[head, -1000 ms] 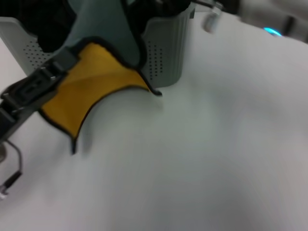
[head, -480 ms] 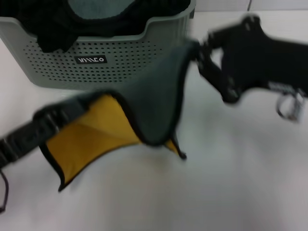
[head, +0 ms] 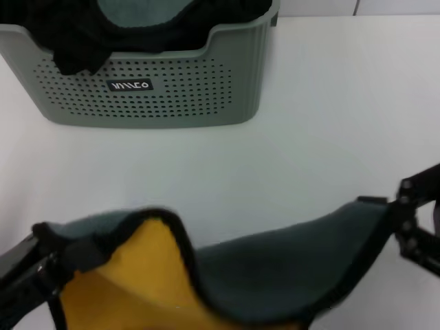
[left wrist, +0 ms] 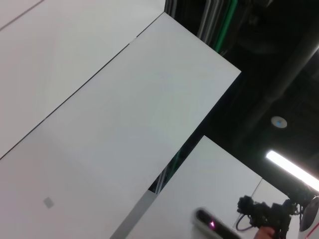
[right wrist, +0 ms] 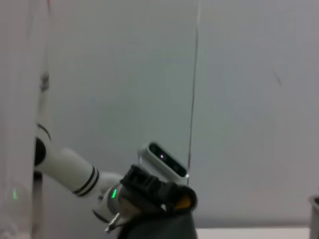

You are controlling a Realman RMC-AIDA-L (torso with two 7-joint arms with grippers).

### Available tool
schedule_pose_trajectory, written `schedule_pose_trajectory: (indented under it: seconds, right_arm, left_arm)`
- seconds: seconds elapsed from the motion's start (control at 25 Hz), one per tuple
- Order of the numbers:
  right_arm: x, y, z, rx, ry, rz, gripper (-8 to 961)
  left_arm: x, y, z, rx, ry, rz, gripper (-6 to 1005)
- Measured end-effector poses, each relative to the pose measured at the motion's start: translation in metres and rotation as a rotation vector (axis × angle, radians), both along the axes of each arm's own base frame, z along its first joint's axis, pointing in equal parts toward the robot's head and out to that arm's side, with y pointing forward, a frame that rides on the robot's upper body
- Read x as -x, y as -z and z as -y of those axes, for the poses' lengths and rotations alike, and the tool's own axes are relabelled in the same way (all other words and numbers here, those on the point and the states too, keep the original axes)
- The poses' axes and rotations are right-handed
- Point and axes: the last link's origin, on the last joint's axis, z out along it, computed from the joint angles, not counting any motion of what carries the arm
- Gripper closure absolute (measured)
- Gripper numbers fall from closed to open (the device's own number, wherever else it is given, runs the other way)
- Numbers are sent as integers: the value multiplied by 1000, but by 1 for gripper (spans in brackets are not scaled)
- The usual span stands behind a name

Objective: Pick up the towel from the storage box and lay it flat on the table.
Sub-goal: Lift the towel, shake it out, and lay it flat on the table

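Towel (head: 275,275) first: it hangs stretched between the two grippers at the near edge of the head view, clear of the storage box (head: 158,89), which sits well apart from it at the far left of the table (head: 323,117). Going from the left, the left gripper (head: 48,265) is pinched shut on the towel's left corner, where the black-stitched border bunches over the dark fingers. Just right of that corner the mustard-yellow face (head: 130,289) shows, folded forward under a curled edge. From there the grey-teal face sags in a broad dip and rises to the right corner, where the right gripper (head: 405,216) is clamped on the cloth's edge. Whether the sagging middle touches the tabletop cannot be told, since the bottom of the cloth runs out of view. Inside the box lie a black cloth (head: 75,41) draped over the left rim and a grey-teal piece (head: 137,14) behind it. The left wrist view shows mostly white panels and a dark ceiling. In the right wrist view the left gripper (right wrist: 167,199) appears farther off, closed on a dark fold of the towel (right wrist: 159,229) with a spot of yellow at its fingers.
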Motion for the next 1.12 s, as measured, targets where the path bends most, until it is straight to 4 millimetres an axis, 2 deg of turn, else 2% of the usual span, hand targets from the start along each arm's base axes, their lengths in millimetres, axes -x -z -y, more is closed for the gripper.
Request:
schedule_pose_trajectory:
  seconds: [0.12, 0.24, 0.28, 0.32, 0.44, 0.56, 0.68, 0.84, 0.92, 1.12]
  right_arm:
    - [-35, 13, -22, 34, 173, -20, 949]
    - [-69, 38, -48, 90, 326, -26, 949]
    - [-85, 52, -58, 124, 392, -27, 949]
    - [-92, 61, -65, 141, 424, -24, 949]
    - [-111, 92, -85, 197, 509, -4, 949]
    - [-120, 115, -102, 219, 565, 30, 949]
    - [-125, 122, -115, 179, 605, 88, 950]
    - [-121, 123, -133, 148, 616, 153, 950]
    - [-116, 115, -146, 136, 621, 175, 950]
    - [-104, 110, -165, 129, 626, 244, 950]
  left_arm:
    - [10, 8, -12, -33, -67, 11, 980]
    - [18, 26, -43, -63, -156, 2, 980]
    - [21, 38, -53, -53, -211, -21, 980]
    - [24, 50, -62, -43, -265, -56, 980]
    - [31, 85, -70, 42, -423, -155, 979]
    - [31, 112, -80, 87, -518, -222, 979]
    - [32, 119, -102, 46, -576, -269, 978]
    - [42, 109, -113, -34, -684, -230, 978]
    - [46, 102, -117, -72, -718, -202, 978]
    - [48, 91, -125, -122, -753, -167, 977]
